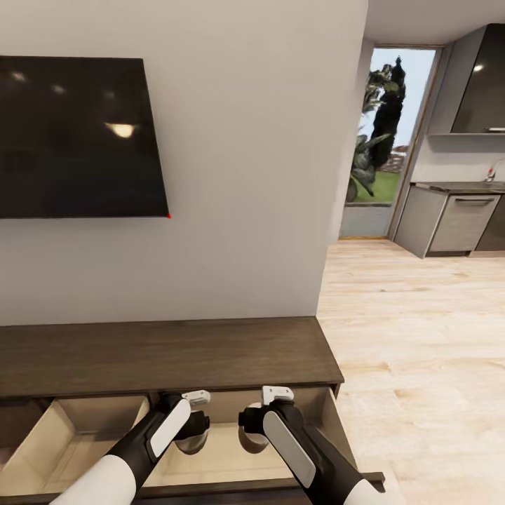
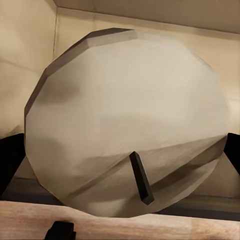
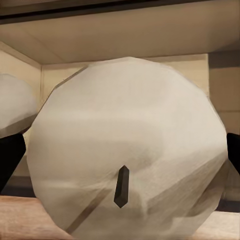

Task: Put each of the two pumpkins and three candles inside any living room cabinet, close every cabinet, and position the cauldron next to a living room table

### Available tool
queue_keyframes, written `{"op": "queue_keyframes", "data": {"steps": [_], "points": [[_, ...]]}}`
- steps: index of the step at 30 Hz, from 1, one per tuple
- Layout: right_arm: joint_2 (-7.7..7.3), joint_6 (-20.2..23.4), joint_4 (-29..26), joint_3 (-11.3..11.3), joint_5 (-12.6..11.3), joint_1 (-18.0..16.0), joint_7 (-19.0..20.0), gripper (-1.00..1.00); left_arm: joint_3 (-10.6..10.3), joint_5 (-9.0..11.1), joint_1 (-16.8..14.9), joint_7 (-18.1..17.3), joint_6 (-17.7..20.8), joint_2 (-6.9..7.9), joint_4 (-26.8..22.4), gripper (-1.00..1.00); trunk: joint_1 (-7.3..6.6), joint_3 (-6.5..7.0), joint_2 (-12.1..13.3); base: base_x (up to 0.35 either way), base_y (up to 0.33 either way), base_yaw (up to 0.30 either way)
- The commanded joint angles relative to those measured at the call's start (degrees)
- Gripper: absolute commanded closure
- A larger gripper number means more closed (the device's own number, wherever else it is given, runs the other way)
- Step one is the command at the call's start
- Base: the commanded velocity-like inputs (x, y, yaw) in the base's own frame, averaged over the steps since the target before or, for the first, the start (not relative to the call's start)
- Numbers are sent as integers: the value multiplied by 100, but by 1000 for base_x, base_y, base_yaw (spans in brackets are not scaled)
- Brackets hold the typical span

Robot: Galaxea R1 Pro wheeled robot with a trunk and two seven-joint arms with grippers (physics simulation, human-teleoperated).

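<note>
Each gripper, left (image 1: 191, 429) and right (image 1: 254, 426), clamps a stubby cream-beige wicked candle (image 2: 125, 125) (image 3: 127, 145) by its round sides, low inside the dark-brown wooden cabinet's open drawer (image 1: 91, 421); both look light, rigid, smooth.

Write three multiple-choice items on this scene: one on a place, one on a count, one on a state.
1. Where do both arms reach?
A. Into the open drawer of the cabinet
B. Onto the kitchen counter
C. Up to the TV

2. How many candles are held?
A. None
B. One
C. Two

3. The drawer is:
A. Shut
B. Pulled open
C. Removed

Answers:
1 A, the head view shows both arms inside it.
2 C, the left candle and the right candle each sit between jaws.
3 B, its pale interior shows.
</note>
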Motion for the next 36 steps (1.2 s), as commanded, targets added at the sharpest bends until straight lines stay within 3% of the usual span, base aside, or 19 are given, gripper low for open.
{"op": "queue_keyframes", "data": {"steps": [1,36], "points": [[-1,5,-6,12,-51,-6,-60,100,-22,62,-4,59,2,4,-8,100,-1,-6,-3,0,116,0],[-1,5,-6,12,-57,-2,-60,100,-22,56,-4,65,-1,4,-8,100,-1,-6,-3,37,33,0]]}}
